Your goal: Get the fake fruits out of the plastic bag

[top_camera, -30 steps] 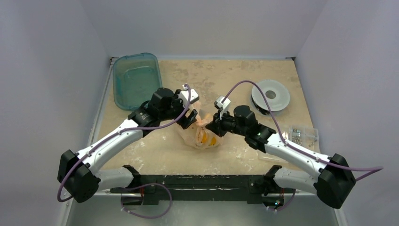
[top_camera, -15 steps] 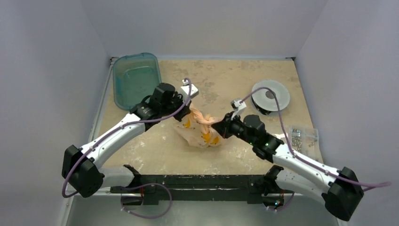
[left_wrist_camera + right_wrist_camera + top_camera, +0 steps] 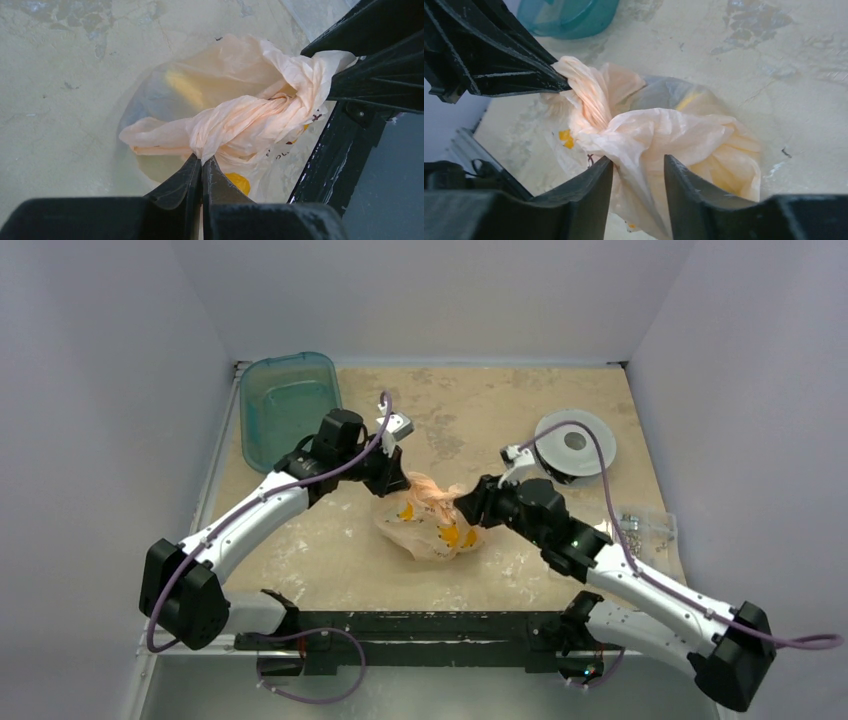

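With the right one drawing slightly away since a second ago, both arms are at the plastic bag [image 3: 432, 530] mid-table in the overhead view. The left wrist view is showing the left gripper [image 3: 202, 162] pinching twisted film tight. The right wrist view is showing the right gripper [image 3: 638, 167] opening around a thicker bunch, with fake fruits [image 3: 719, 172] glowing yellow inside.

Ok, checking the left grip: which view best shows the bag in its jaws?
Left wrist: the bag is pinched between shut jaws, close up. Right wrist shows that pinch side-on, farther off; top external shows it tiny.
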{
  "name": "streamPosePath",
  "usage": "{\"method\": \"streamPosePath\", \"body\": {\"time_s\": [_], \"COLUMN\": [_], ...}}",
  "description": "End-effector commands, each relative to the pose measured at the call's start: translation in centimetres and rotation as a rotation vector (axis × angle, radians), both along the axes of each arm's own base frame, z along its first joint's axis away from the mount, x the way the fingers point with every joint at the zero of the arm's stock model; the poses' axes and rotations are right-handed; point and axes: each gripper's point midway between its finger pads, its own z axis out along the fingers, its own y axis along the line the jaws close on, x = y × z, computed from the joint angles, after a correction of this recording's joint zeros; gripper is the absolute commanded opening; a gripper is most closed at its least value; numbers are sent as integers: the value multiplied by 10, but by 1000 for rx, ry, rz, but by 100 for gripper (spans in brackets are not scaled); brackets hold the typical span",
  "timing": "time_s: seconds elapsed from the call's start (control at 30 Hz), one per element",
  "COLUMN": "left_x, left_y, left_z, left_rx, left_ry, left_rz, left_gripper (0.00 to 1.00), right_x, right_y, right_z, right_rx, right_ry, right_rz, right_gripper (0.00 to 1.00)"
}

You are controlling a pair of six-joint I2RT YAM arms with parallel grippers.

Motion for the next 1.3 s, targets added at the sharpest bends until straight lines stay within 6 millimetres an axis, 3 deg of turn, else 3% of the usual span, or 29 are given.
{"method": "streamPosePath", "body": {"time_s": [0.0,0.13,0.27,0.5,0.57,0.63,0.73,0.83,0.87,1.0,1.1,1.2,1.27], "left_x": [1,3,1,-1,0,0,5,8,8,13,17,18,18], "left_y": [-7,-6,-5,-5,-6,-5,0,7,9,17,23,25,24], "left_z": [22,17,15,18,17,17,18,24,28,32,33,32,32], "left_rx": [-52,-32,-24,-32,-30,-27,-12,-16,-22,-21,-12,-11,-13], "left_ry": [-4,17,28,16,19,19,6,-22,-41,-75,-86,-88,-82], "left_rz": [-18,-8,-9,-21,-22,-18,14,49,59,105,141,153,149], "left_gripper": [0,0,0,0,0,0,0,0,0,0,0,0,0], "right_x": [0,-8,-3,19,22,24,25,26,28,24,6,-7,-11], "right_y": [3,26,31,31,35,41,39,23,20,-6,-23,-41,-44], "right_z": [20,30,28,20,19,22,32,33,31,18,26,30,24], "right_rx": [-372,-645,-880,-1084,-1066,-996,-842,-642,-525,-84,177,309,288], "right_ry": [-124,-212,-279,-395,-419,-429,-418,-316,-246,-32,-16,0,-3], "right_rz": [67,44,-52,-170,-179,-198,-275,-373,-386,-395,-379,-398,-381], "right_gripper": [49,67,78,75,64,51,43,7,0,0,0,0,0]}}
